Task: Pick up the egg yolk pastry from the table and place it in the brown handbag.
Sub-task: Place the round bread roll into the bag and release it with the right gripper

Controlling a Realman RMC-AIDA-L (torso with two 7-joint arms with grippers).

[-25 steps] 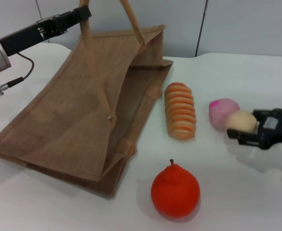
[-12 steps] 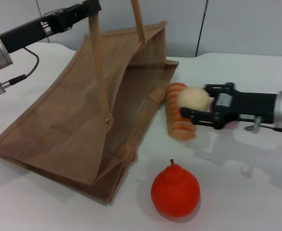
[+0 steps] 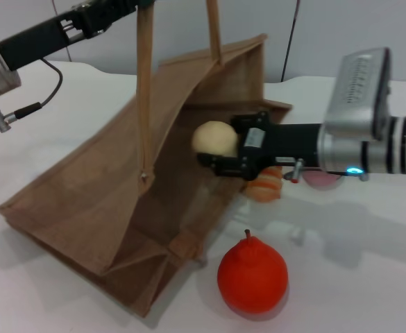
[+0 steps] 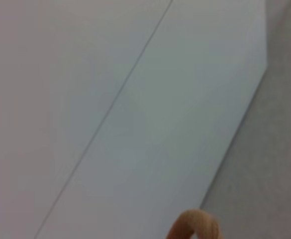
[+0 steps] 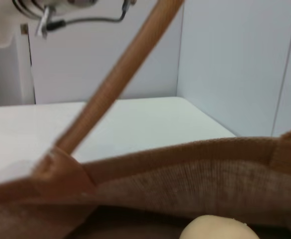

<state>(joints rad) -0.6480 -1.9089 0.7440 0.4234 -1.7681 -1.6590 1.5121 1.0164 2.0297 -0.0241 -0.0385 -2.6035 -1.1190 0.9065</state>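
The brown handbag (image 3: 105,201) lies on the white table with its mouth lifted open. My left gripper (image 3: 132,7) at the top left is shut on one handle (image 3: 145,90) and holds it up; the handle's loop shows in the left wrist view (image 4: 195,225). My right gripper (image 3: 225,151) is shut on the egg yolk pastry (image 3: 214,139) and holds it at the bag's open mouth, above the inner lining. In the right wrist view the pastry (image 5: 217,228) sits in front of the bag's rim (image 5: 185,154), with the raised handle (image 5: 120,74) crossing behind.
A ridged orange-and-cream loaf (image 3: 267,187) and a pink ball (image 3: 319,180) lie under my right arm, mostly hidden by it. A red-orange pear-shaped fruit (image 3: 252,275) stands near the table's front, beside the bag's corner. A wall rises behind the table.
My right gripper carried the pastry left from beside the pink ball, over the loaf, to the bag's mouth. My left gripper lifted the handle higher and the mouth opened wider.
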